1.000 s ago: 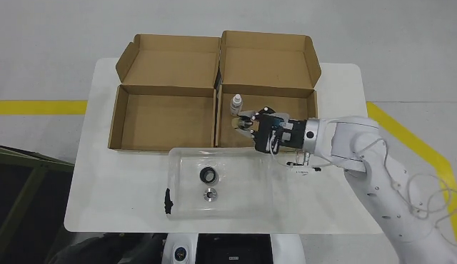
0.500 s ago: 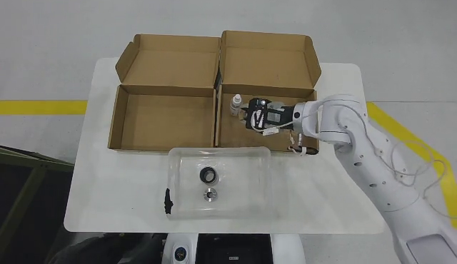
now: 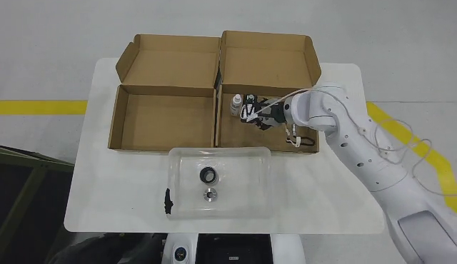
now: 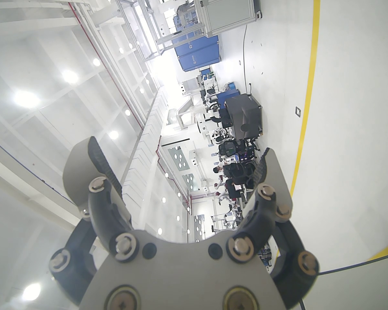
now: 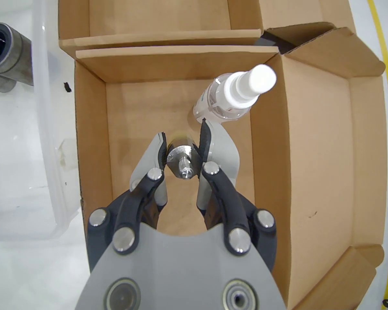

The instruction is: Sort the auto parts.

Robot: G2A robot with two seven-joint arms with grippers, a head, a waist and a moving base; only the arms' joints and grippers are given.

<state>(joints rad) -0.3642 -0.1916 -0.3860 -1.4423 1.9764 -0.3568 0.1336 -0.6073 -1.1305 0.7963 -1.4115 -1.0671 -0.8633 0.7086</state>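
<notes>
Right gripper (image 5: 183, 133) (image 3: 250, 111): the jaws are closed to a narrow gap and clamp a small metal part (image 5: 181, 159), a short cylinder with a threaded stud on the end facing the wrist. One pad bears on each side of the cylinder. The gripper is inside the right box (image 5: 313, 137) (image 3: 243, 137), over its floor. Whether the part touches the floor cannot be told.

Bottle (image 5: 234, 96) (image 3: 235, 105): clear body, white cap, upright in the right box. It stands just beside the gripper, near the wall next to the left box (image 3: 163, 121). Whether the nearer finger (image 5: 210, 140) touches it cannot be told.

Both boxes are brown cardboard with lids folded back, set side by side on the white table (image 3: 100, 185).

Clear bin (image 3: 250, 193) (image 5: 48, 137): on the table just in front of the boxes, on the robot's side. It contains a dark metal sleeve (image 3: 208, 174) (image 5: 5, 49) and a smaller metal piece (image 3: 208, 196), apart from each other. A black item (image 3: 168, 201) sits at the bin's left edge.

Left gripper (image 4: 181, 149): jaws spread wide, nothing between them, aimed at the hall
</notes>
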